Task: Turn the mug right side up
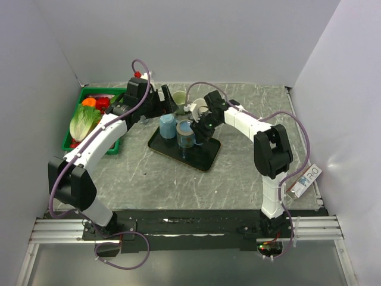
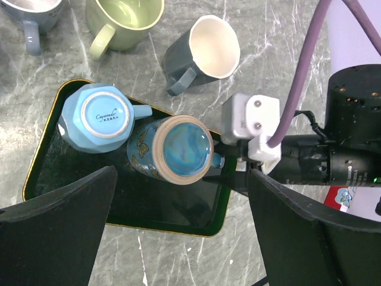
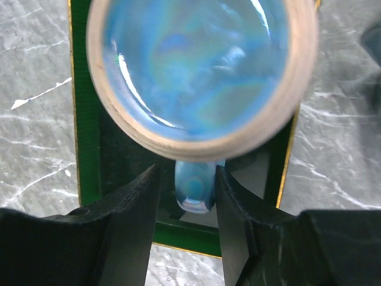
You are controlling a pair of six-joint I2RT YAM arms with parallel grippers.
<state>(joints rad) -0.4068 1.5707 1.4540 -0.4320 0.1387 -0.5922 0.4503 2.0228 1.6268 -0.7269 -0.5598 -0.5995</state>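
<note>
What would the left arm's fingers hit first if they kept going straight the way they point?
Most likely the patterned blue mug on the black tray. It lies just ahead of the open left fingers, though depth is unclear.

Blue patterned mug [image 2: 178, 149], tan rim, mouth upward, standing upright on dark tray [image 2: 149, 210]

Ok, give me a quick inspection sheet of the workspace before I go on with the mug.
Surface: grey marbled table, no spills seen.
Job's things: black tray holds light blue mug, base up; patterned mug beside it, which end is up unclear.
Clutter: green mug and dark grey mug off tray, mouths up; vegetable bin on the left.
Grippers: right tool straddles patterned mug's handle, contact unclear; left tool open above tray.
Cables: purple cable loops along each arm, no snag seen.
Surroundings: white walls.
</note>
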